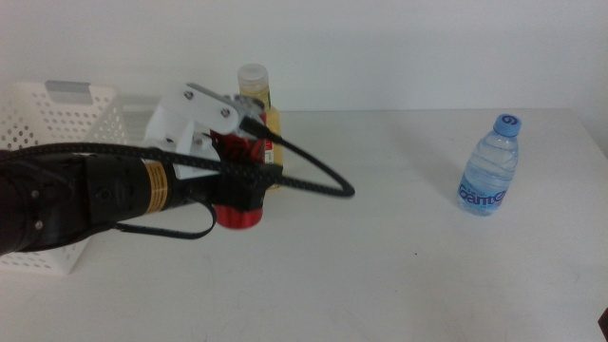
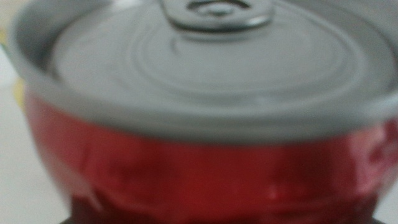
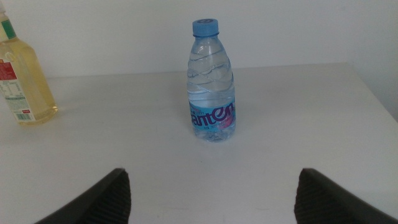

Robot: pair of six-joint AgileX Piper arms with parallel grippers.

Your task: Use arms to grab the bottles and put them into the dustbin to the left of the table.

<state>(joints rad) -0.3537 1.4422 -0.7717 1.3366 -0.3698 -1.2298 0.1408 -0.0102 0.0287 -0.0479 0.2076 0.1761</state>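
**One can at my left pincer, two bottles standing free**

The table [image 1: 399,266] is the biggest thing before me: one broad off-white top, with a plain pale wall behind it. On its left end sits one white perforated dustbin [image 1: 57,119], a grey tab on its rim. My left arm [image 1: 85,195] reaches in from that side, just in front of the dustbin, a thick black cable looping off it.

I count three drinks. The yellow juice bottle [image 1: 258,95] stands upright directly behind my left gripper [image 1: 242,185]. The water bottle [image 1: 491,166], blue-capped, stands alone well to the right. The red can [image 1: 237,217] is at my left gripper; its silver lid fills my left wrist view, but I cannot tell how the jaws sit on it.

My right gripper [image 3: 211,196] is spread wide, facing the water bottle and apart from it.
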